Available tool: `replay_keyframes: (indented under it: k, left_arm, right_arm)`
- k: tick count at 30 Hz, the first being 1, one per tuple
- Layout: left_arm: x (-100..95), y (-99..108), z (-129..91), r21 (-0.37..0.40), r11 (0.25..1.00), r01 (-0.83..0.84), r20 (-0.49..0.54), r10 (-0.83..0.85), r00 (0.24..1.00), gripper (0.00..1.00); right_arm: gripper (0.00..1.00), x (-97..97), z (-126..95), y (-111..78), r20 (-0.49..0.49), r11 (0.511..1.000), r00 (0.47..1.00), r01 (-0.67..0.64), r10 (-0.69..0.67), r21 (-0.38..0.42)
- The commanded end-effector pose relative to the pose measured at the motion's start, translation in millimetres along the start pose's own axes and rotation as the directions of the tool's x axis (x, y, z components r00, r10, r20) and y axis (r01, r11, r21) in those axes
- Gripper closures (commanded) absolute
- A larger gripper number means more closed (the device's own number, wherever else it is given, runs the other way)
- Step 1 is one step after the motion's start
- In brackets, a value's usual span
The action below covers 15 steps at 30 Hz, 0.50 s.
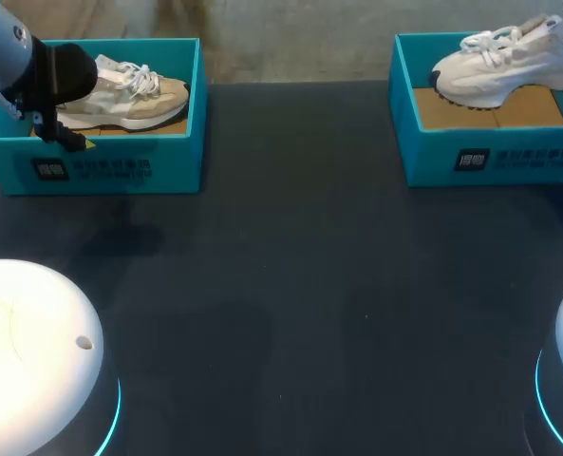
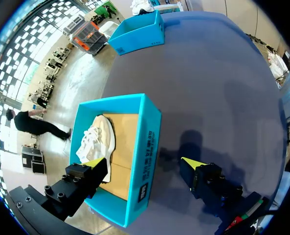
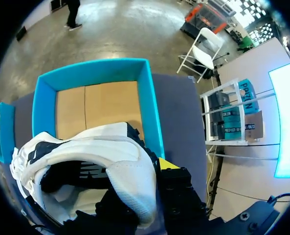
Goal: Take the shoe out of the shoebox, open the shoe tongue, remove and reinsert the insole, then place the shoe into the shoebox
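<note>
Your left pincer (image 2: 144,164) stood wide open with nothing in its hold. It hung above the near wall of the left shoebox (image 1: 120,166) at the end where the shoe's heel lay. One finger (image 2: 88,174) hung above the box, higher than its rim, and the other (image 2: 203,176) hung outside it above the dark tabletop (image 1: 300,285). Neither yellow tip touched the beige shoe (image 1: 134,95). That shoe lay flat on its sole inside the box, just ahead of the inner finger, with its laces up and its toe pointing toward the middle of the tabletop. In the head view your left arm (image 1: 15,52) came in from the far left corner, and its dark wrist covered the shoe's heel.

Your right pincer (image 3: 147,183) had hold of the white shoe (image 1: 499,62) at the heel. One yellow-tipped finger (image 3: 167,164) pressed against the outside of the heel wall. The other was hidden inside the shoe's opening, so you could not see that tip. The shoe hung tilted over the right shoebox (image 1: 490,157), heel high at the far right edge and toe lower, toward the box's left wall. In the right wrist view the dark sole faced down toward the box's bare cardboard floor (image 3: 96,103).

The two boxes sat well apart at the far corners of the tabletop. Two white domed bases (image 1: 29,351) stood at the near corners.
</note>
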<state>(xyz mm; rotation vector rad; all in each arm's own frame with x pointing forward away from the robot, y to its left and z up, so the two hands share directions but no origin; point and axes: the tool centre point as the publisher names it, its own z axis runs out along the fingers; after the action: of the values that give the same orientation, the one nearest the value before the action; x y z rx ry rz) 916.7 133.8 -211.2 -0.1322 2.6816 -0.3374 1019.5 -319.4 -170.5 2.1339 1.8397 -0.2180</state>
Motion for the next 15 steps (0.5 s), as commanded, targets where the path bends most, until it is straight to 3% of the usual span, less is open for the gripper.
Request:
replay_keyframes:
  k: [1,4,15]
  left_arm:
    - [0.6,0,0,-0.003,1.000,0.000,0.000,0.000,1.000,0.00]
    - [0.6,0,0,-0.003,1.000,0.000,0.000,0.000,1.000,0.00]
    - [0.6,0,0,-0.003,1.000,0.000,0.000,0.000,1.000,0.00]
  right_arm:
    - [1.00,-1.0,-1,-0.8,-0.002,1.000,1.000,-0.001,0.001,-0.003]
    - [1.00,3.0,9,1.2,-0.027,0.998,0.998,-0.062,0.062,0.018]
    - [1.00,1.9,24,6.2,-0.003,0.996,0.997,-0.083,0.083,0.031]
